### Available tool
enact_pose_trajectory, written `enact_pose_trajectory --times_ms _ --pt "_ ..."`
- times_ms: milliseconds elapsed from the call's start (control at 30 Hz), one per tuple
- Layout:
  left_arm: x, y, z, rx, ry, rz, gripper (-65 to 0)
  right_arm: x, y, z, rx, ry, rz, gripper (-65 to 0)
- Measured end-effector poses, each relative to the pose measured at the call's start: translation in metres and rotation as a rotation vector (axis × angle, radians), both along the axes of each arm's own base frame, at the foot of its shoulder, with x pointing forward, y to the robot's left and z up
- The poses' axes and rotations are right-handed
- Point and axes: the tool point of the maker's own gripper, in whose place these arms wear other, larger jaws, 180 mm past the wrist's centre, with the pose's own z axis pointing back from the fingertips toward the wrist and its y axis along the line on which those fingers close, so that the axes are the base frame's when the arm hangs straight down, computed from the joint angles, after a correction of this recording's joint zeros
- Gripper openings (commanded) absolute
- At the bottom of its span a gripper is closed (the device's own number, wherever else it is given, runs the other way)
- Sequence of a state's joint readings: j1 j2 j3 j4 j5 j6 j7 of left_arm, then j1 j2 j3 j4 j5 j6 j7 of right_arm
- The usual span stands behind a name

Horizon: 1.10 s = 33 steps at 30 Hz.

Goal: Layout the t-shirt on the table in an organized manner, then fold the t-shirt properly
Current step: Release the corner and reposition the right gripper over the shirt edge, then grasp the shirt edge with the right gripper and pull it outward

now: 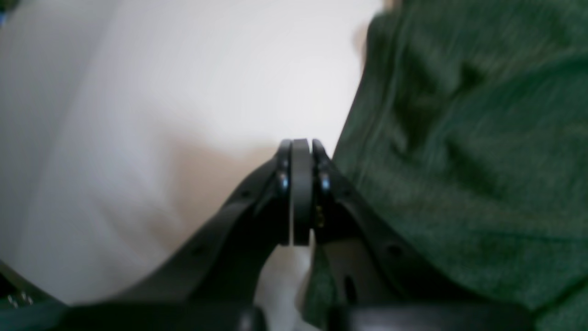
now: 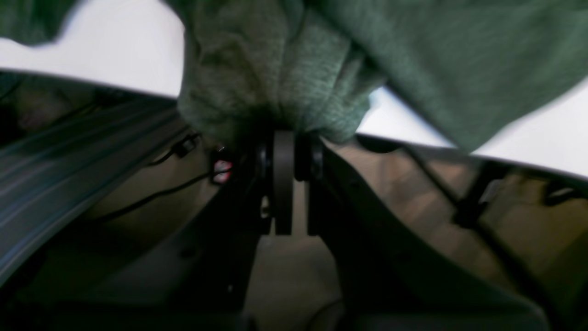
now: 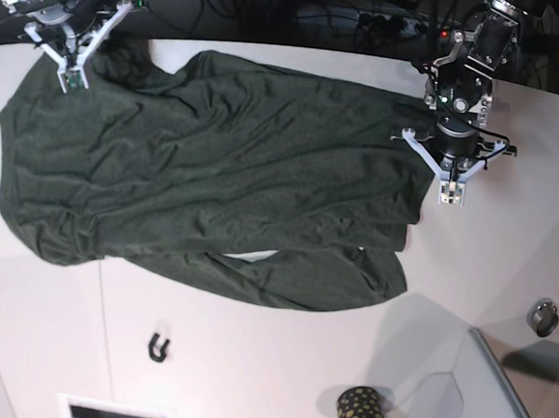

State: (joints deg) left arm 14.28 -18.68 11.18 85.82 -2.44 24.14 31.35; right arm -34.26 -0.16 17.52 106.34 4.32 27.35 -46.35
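The t-shirt point(image 3: 214, 180) lies spread across the far half of the table point(image 3: 276, 373), dark green, wrinkled, long axis running left to right in the base view. Its near edge is folded under in places, with a sliver of white tabletop showing through a gap at mid-near edge.

Right gripper point(image 3: 74, 79): at the far left corner of the shirt in the base view. Right wrist view shows the right gripper point(image 2: 283, 138) with jaws together, a bunched wad of the t-shirt point(image 2: 275, 78) gathered directly at the fingertips and fanning away from them. Cloth appears pinched between the tips; image is blurred but the fabric converges right into the closed jaws. Table edge runs behind the wad.

Left gripper point(image 3: 450, 193): at the right end of the shirt in the base view, just off the cloth's right edge, over bare table. Left wrist view shows the left gripper point(image 1: 301, 147) with jaws pressed together, nothing between them. The t-shirt point(image 1: 468, 151) lies immediately beside the fingertips on the view's right, its edge just alongside the jaw; white tabletop point(image 1: 183, 92) fills the other side.

Other items on the table, near side: small black gold-dotted cup point(image 3: 362, 416), a small black hook-shaped piece point(image 3: 158, 348), a grey raised panel point(image 3: 497, 400) at near right, and a small metal ring-like object point(image 3: 542, 317) at right.
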Motion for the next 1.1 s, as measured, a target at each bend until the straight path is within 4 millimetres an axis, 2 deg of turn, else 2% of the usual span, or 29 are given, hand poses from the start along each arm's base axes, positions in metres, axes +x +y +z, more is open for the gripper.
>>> enact_pose_trajectory --times_ms 133,233,433,567,633,800,867,967,1033,1100 --pt "0.008 -0.017 -0.001 -0.044 -0.016 0.008 -65.0 0.013 -0.007 0.025 -0.056 -0.023 0.041 -64.5" --pt "0.012 -0.016 0.002 -0.04 -0.029 0.005 -65.0 0.023 -0.021 0.034 -0.119 0.009 0.052 -64.5" --pt "0.011 -0.014 0.0 -0.033 -0.022 0.004 -65.0 0.08 -0.037 0.055 -0.169 -0.054 0.043 -64.4" --pt "0.009 -0.013 -0.003 -0.029 -0.013 0.007 -65.0 0.117 -0.044 0.052 -0.184 -0.017 0.05 -64.4" --pt "0.004 -0.01 -0.01 -0.025 0.012 0.015 -65.0 0.141 -0.038 0.046 -0.171 -0.012 0.093 -64.4" --pt "-0.002 -0.01 -0.014 -0.025 0.026 0.018 -65.0 0.184 -0.011 0.011 -0.091 0.051 0.152 -62.7" --pt "-0.003 -0.009 -0.014 -0.024 0.027 0.018 -65.0 0.193 -0.007 0.001 -0.074 0.065 0.162 -54.8" --pt "-0.004 -0.007 -0.014 -0.023 0.028 0.02 -65.0 0.195 -0.017 0.001 -0.106 0.059 0.191 -30.5" --pt "-0.004 -0.006 -0.014 -0.021 0.027 0.024 -65.0 0.195 -0.027 0.008 -0.13 0.016 0.181 -15.8" --pt "-0.003 -0.007 -0.014 -0.021 0.026 0.022 -65.0 0.196 -0.034 0.023 -0.126 -0.075 0.164 -12.9"
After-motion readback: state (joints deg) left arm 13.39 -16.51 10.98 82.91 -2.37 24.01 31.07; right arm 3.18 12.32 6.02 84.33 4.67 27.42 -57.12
